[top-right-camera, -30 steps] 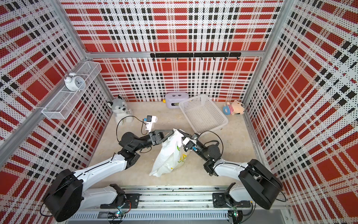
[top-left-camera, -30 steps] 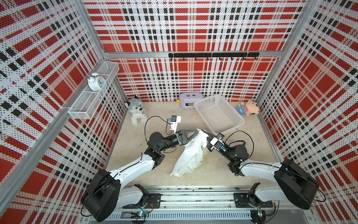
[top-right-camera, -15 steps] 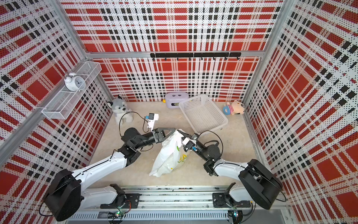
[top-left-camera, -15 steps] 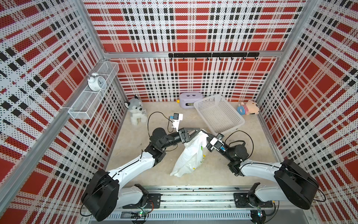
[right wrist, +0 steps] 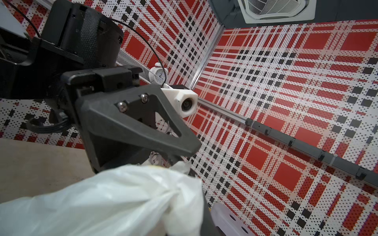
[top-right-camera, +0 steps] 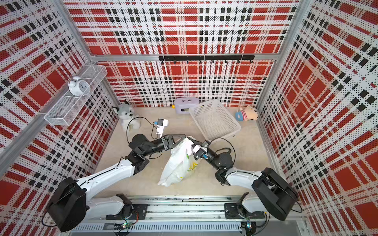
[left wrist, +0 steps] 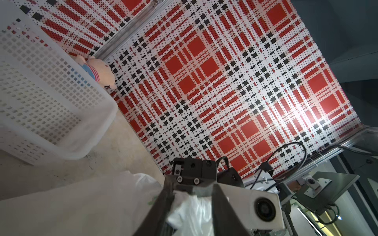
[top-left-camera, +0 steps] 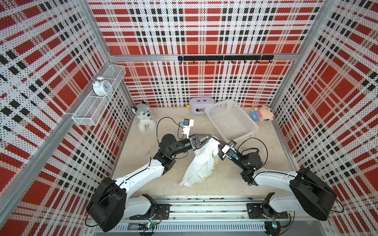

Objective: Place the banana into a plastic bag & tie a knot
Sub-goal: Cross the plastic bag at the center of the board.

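Top views both show the counter (top-left-camera: 143, 155) with the plastic bag (top-left-camera: 201, 163) slumped at its middle, lower end resting down, top drawn up between the left tool (top-left-camera: 211, 139) and the right tool (top-left-camera: 218, 143), the right pinching a bunch of upper film, the left still closing on it. The banana is not plainly visible, presumably inside; no knot shows yet. To tie well, I judge each pinch should hold its own handle strip firmly, crossing them with slack rather than tugging the thin film.
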Controlling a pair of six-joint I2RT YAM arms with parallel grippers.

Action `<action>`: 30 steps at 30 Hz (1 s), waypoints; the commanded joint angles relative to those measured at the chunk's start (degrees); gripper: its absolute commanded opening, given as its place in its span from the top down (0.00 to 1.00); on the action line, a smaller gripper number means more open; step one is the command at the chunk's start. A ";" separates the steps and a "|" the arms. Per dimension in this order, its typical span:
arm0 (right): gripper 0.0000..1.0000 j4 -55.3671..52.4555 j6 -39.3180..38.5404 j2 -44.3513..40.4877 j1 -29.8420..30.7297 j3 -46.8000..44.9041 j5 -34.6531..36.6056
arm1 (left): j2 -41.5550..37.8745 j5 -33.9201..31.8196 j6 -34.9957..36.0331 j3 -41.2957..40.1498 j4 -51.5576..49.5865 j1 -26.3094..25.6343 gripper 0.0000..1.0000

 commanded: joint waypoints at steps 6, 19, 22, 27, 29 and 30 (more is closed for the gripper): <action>1.00 -0.94 1.08 0.13 0.50 0.47 0.07 | 0.23 -0.22 0.48 -0.40 0.87 -0.33 0.99; 0.48 -9.88 2.38 -4.72 0.50 -1.11 2.69 | -1.41 -2.91 0.67 -3.46 0.54 1.67 1.00; 0.43 -14.08 3.16 -7.80 0.50 -2.33 3.36 | -1.43 -3.35 0.68 -4.12 0.46 2.02 1.00; 0.40 -24.25 6.11 -14.33 0.44 -3.83 5.60 | -1.70 -4.23 0.79 -5.85 0.51 2.41 1.00; 0.38 -28.24 8.76 -17.83 0.41 -4.68 6.84 | -1.83 -4.67 0.84 -6.36 0.51 2.39 1.00; 0.37 -30.55 10.70 -19.77 0.43 -4.89 7.75 | -1.89 -4.73 0.97 -6.58 0.52 2.33 1.00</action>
